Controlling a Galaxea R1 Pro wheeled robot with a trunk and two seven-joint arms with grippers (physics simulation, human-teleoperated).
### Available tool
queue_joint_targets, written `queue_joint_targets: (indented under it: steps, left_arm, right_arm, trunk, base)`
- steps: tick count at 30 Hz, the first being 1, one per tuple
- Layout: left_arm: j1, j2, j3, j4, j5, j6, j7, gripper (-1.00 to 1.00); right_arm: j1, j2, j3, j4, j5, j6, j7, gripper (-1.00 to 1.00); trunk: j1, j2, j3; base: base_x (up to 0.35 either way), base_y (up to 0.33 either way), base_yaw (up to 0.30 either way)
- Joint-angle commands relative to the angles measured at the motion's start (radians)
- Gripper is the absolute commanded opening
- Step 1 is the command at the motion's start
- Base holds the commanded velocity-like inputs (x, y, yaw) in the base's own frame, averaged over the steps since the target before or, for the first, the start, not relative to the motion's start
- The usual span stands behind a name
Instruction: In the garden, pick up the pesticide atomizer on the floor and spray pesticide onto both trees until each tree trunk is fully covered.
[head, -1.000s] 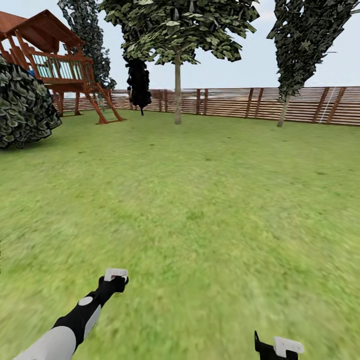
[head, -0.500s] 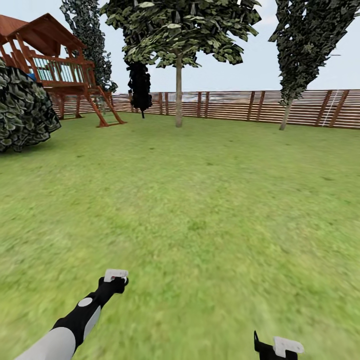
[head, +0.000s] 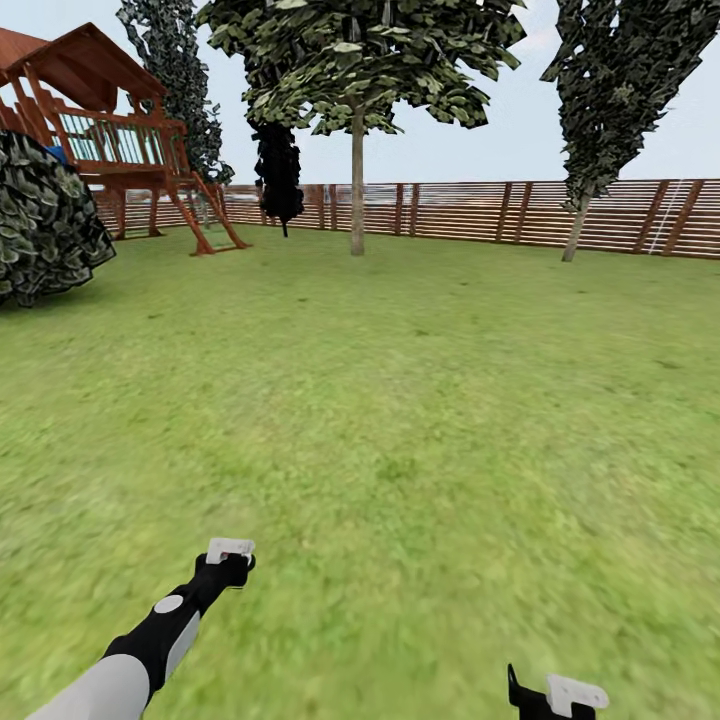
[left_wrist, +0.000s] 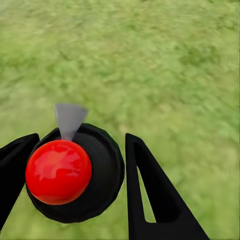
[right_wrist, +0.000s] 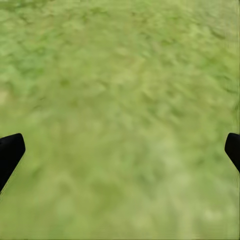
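Gripping pesticide atomizer (left_wrist: 75, 172) (red-topped): left tool (left_wrist: 80, 180).

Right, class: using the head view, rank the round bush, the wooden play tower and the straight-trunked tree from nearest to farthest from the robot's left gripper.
1. Round bush: left edge of the lawn, nearest the left gripper.
2. Wooden play tower: behind the bush, by the fence.
3. Straight-trunked tree: centre, near the fence; its depth is close to the tower's, so this order is uncertain.

— What do the surfaces look like?
— The blurry green grass floor (head: 420, 400) is rough and matt; the brown slatted fence (head: 480, 212) looks like wood.
— And the round black sprayer body (left_wrist: 100, 172)?
— Matt plastic, topped by a glossy, smooth red ball (left_wrist: 58, 171).
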Motion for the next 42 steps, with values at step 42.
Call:
queue_joint_targets:
  steps: [42]
  left_arm:
    - [0.001, 0.0, 0.001, -0.005, 0.002, -0.004, 0.002, -1.0]
  right_arm:
    - [0.001, 0.001, -0.001, 0.115, -0.005, 0.004, -0.005, 1.0]
  trunk:
    - [0.0, 0.0, -0.018]
  base:
    - [0.339, 0.0, 0.055]
